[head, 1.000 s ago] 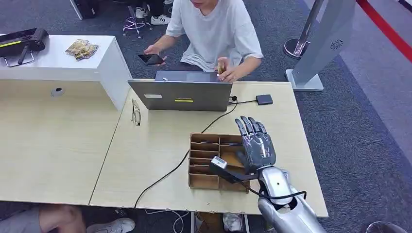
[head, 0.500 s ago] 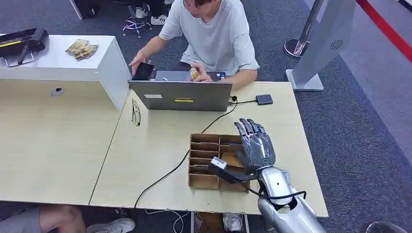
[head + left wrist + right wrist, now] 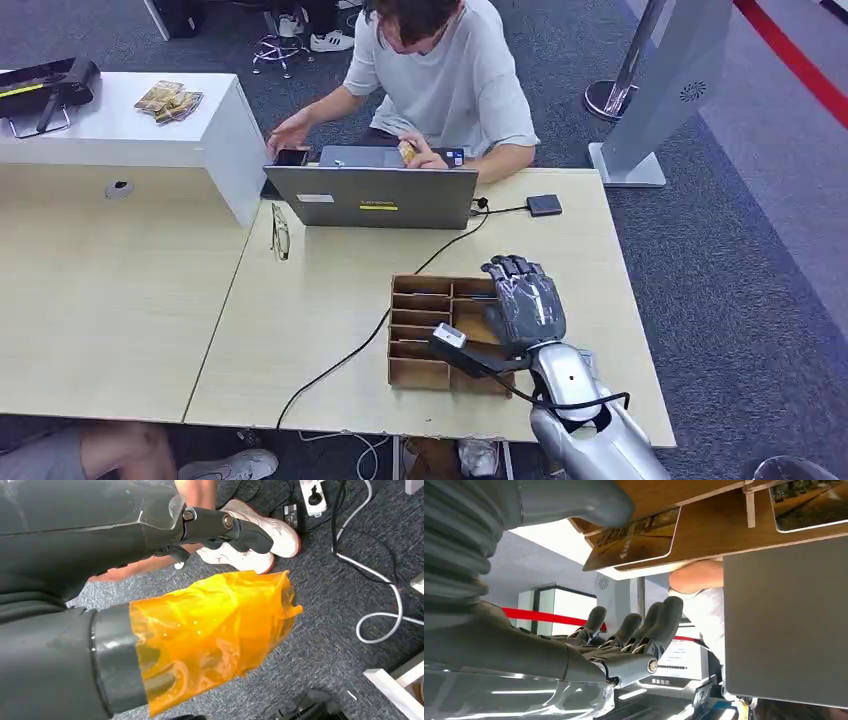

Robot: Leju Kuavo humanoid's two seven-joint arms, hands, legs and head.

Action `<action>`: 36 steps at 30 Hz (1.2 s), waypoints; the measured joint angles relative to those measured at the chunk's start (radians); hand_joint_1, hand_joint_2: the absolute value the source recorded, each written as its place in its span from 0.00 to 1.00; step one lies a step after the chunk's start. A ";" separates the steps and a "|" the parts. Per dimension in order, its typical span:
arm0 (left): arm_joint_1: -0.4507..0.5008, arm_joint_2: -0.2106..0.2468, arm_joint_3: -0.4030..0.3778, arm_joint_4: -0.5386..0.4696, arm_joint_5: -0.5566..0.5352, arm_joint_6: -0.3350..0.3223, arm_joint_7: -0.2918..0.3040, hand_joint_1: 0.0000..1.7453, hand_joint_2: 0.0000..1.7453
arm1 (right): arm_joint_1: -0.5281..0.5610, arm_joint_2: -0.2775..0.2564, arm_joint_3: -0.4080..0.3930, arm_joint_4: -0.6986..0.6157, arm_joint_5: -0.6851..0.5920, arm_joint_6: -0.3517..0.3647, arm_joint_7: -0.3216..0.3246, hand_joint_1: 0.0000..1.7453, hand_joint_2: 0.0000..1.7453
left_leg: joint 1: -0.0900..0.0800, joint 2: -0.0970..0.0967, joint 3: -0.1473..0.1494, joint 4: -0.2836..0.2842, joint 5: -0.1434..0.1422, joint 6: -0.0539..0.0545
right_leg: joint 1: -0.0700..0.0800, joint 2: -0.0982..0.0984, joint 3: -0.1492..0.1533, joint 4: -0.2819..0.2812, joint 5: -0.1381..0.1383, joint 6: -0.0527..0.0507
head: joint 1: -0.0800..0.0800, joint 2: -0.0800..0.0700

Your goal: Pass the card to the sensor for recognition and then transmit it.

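So far, nothing is picked up: the right hand (image 3: pixel 524 305) hovers over the wooden tray (image 3: pixel 420 372), fingers curling, empty. A card (image 3: pixel 634 542) lies in its compartment; scanning and handover remain.

Silver arm (image 3: pixel 590 420), dark grey right hand (image 3: pixel 525 305), black cable.

**What's on the desks, by count**

One grey open laptop (image 3: pixel 372 196), one brown cardboard divider tray (image 3: pixel 425 330), a few cards (image 3: pixel 634 542) in its slots, one small dark sensor pad (image 3: pixel 544 205), one pair of glasses (image 3: pixel 280 233), one seated person (image 3: pixel 440 70).
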 joint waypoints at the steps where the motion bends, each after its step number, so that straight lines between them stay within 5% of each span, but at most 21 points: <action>1: 0.000 0.000 0.000 0.000 0.000 0.000 0.000 0.00 0.00 | 0.000 0.000 0.000 0.000 0.000 0.000 0.000 0.35 1.00 | 0.000 0.000 0.000 0.000 0.000 0.000 | 0.000 0.000 0.000 0.000 0.000 0.000 | 0.000 0.000; 8: 0.001 0.000 0.000 0.000 0.002 0.002 0.000 0.00 0.00 | 0.000 0.000 0.002 0.000 -0.001 0.001 0.003 0.39 1.00 | 0.000 0.000 0.000 0.000 0.000 0.000 | 0.000 0.000 0.000 0.000 0.000 0.000 | 0.000 0.000; 14: 0.001 0.000 0.000 0.000 0.002 0.004 0.000 0.00 0.00 | 0.000 0.000 0.003 0.000 -0.002 0.001 0.003 0.57 1.00 | 0.000 0.000 0.000 0.000 0.000 0.000 | 0.000 0.000 0.000 0.000 0.000 0.000 | 0.000 0.000; 24: 0.002 0.000 0.000 0.000 0.005 0.007 0.000 0.00 0.00 | -0.001 -0.002 0.006 0.000 -0.004 0.000 0.003 0.46 1.00 | 0.000 0.000 0.000 0.000 0.000 0.000 | 0.000 0.000 0.000 0.000 0.000 0.000 | 0.000 0.000; 27: 0.002 0.000 0.000 0.000 0.005 0.008 0.000 0.00 0.00 | 0.000 -0.003 0.007 0.000 -0.004 0.000 0.003 0.52 1.00 | 0.000 0.000 0.000 0.000 0.000 0.000 | 0.000 0.000 0.000 0.000 0.000 0.000 | 0.000 0.000; 28: 0.002 0.000 0.000 0.000 0.005 0.008 0.000 0.00 0.00 | 0.000 -0.003 0.008 0.000 -0.004 0.000 0.003 0.62 1.00 | 0.000 0.000 0.000 0.000 0.000 0.000 | 0.000 0.000 0.000 0.000 0.000 0.000 | 0.000 0.000; 36: 0.002 0.000 0.000 0.000 0.006 0.008 0.000 0.00 0.00 | 0.000 -0.005 0.010 0.000 -0.004 0.000 0.003 0.62 1.00 | 0.000 0.000 0.000 0.000 0.000 0.000 | 0.000 0.000 0.000 0.000 0.000 0.000 | 0.000 0.000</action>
